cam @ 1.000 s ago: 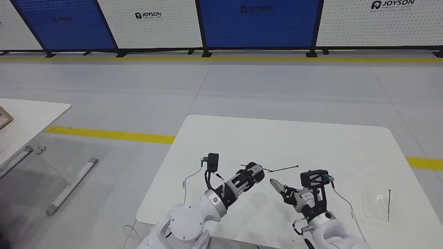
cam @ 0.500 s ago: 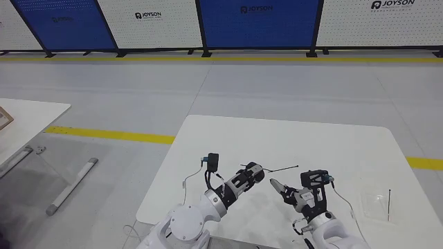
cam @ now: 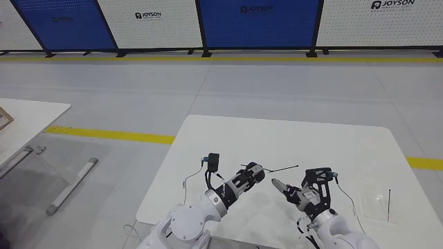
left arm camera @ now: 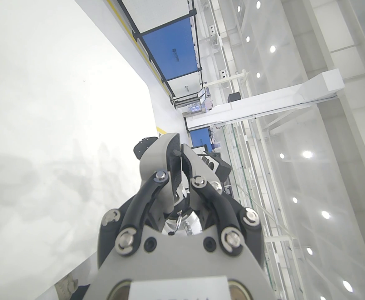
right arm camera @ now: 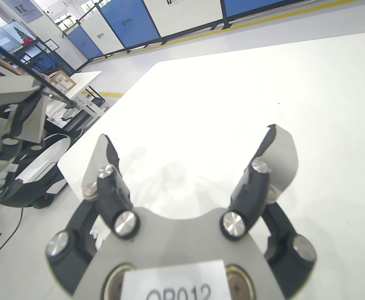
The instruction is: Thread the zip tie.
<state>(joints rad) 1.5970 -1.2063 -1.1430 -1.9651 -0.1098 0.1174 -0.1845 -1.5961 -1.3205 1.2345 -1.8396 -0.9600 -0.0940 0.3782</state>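
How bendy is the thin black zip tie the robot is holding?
Probably springy, not floppy: the thin black zip tie sticks out almost straight from the shut left gripper. Likely very light, being so thin; a push might bend it.

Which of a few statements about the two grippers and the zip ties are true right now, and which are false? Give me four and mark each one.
1. The left gripper is shut on a zip tie. True.
2. The right gripper is holding a zip tie as well. False: its fingers are spread wide with nothing between them.
3. A second zip tie lies on the table, on the robot's right side. True.
4. The zip tie in the left gripper lies flat on the table. False: it is held up off the surface, sticking out sideways toward the right gripper.
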